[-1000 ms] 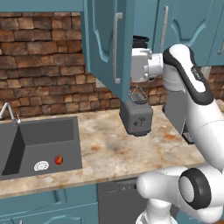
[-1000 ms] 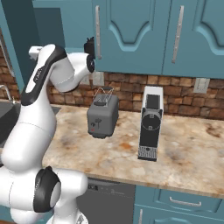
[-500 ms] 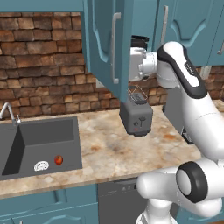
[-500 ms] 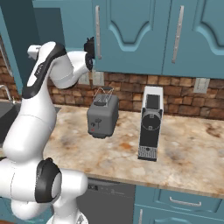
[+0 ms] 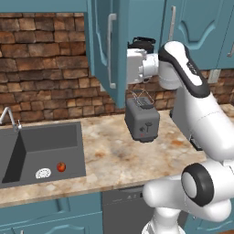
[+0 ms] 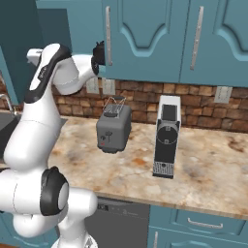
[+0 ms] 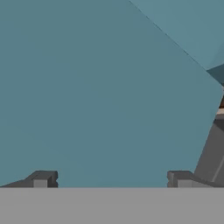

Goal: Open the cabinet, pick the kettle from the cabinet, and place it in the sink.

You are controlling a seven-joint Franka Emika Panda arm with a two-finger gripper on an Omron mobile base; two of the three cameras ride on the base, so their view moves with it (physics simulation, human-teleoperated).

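Note:
The teal cabinet (image 5: 101,41) hangs above the counter. Its left door stands swung out toward me, and the silver bar handle (image 5: 111,50) faces left. My gripper (image 5: 139,44) is raised just right of that door's free edge, near the handle (image 6: 108,41) in the right base view. In the hand view the fingertips (image 7: 41,179) stand wide apart and open, with nothing between them. A flat teal cabinet surface (image 7: 96,87) sits close ahead. The dark grey sink (image 5: 50,146) lies at the lower left with its chrome faucet (image 5: 9,116). The kettle is hidden.
A grey toaster (image 5: 141,121) stands on the marbled counter right under the hand. A tall coffee machine (image 6: 167,135) stands to its right. A small white thing (image 5: 43,173) and a red ball (image 5: 61,167) lie in the basin. A brick wall backs the counter.
The arm's elbow has swung slightly left and up. The hand stays near the door edge, and the door has swung further open; the open jaws look the same.

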